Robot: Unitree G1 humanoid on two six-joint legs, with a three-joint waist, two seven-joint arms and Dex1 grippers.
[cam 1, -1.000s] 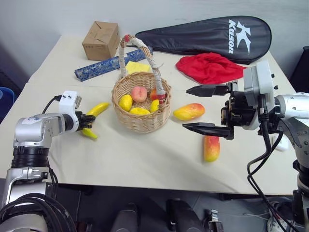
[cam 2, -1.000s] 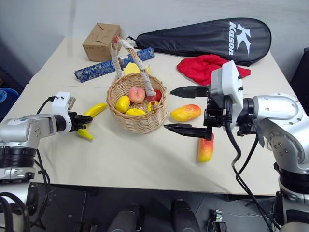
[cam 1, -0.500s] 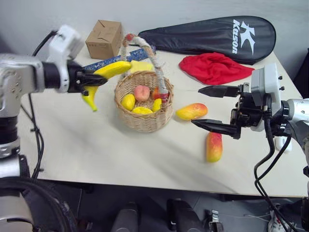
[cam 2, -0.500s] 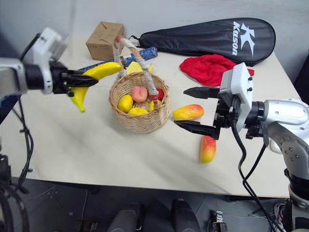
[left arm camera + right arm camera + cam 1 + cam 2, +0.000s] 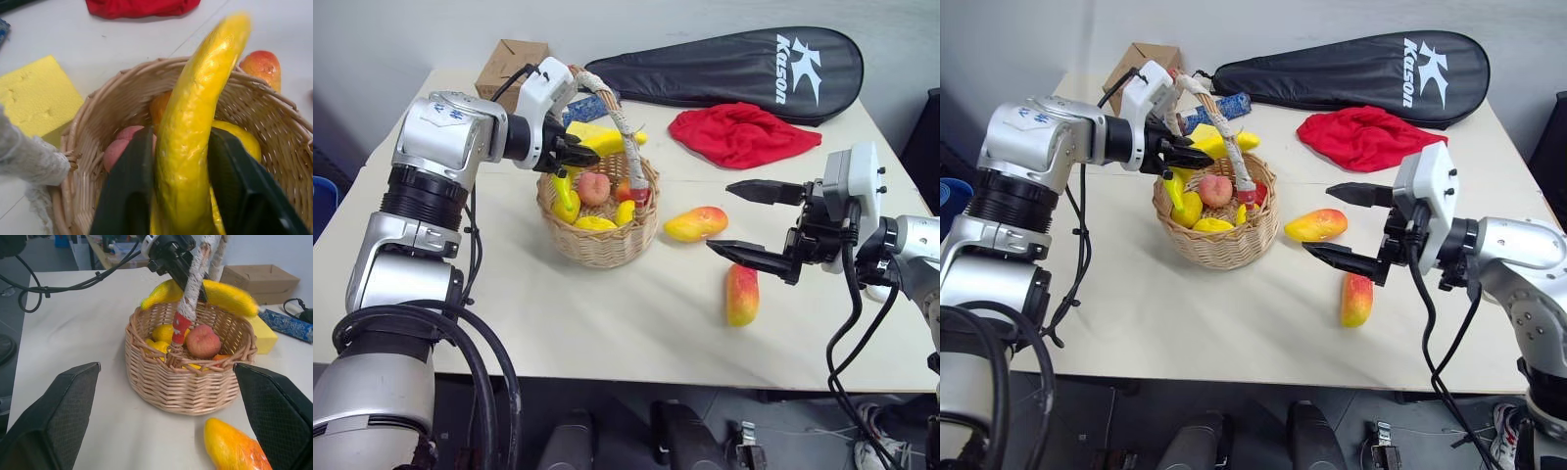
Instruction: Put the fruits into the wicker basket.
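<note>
My left gripper [image 5: 183, 196] pinches the banana [image 5: 195, 132] between its two black fingers [image 5: 129, 191], over the basket [image 5: 607, 240]. The banana's long axis runs straight out along my fingers, one tip past the basket's far rim toward the red cloth [image 5: 739, 132], the other end drooping down at the near-left rim, beside a lemon [image 5: 566, 206]. From my head it lies across the top of the basket, passing behind the arched handle [image 5: 625, 117].

A second ago this banana was low by the table on my left, outside the basket, and my left arm was down and short of the basket. Half a second ago it was lifted at the basket's left side. Now the arm has swung right and up, so the fruit is over the opening.

My left arm reaches forward from the shoulder, forearm angled in toward the middle, gripper tilted a little downward. My right gripper [image 5: 759, 220] hangs level above the table to the right, fingers spread wide and empty, pointing toward the basket; it has hardly moved.

Inside the basket lie a peach [image 5: 594, 188] and more lemons. One mango [image 5: 697, 223] rests just right of the basket, the other mango [image 5: 742, 294] nearer me, below my right fingers. A yellow sponge [image 5: 34, 95] lies behind the basket.
</note>
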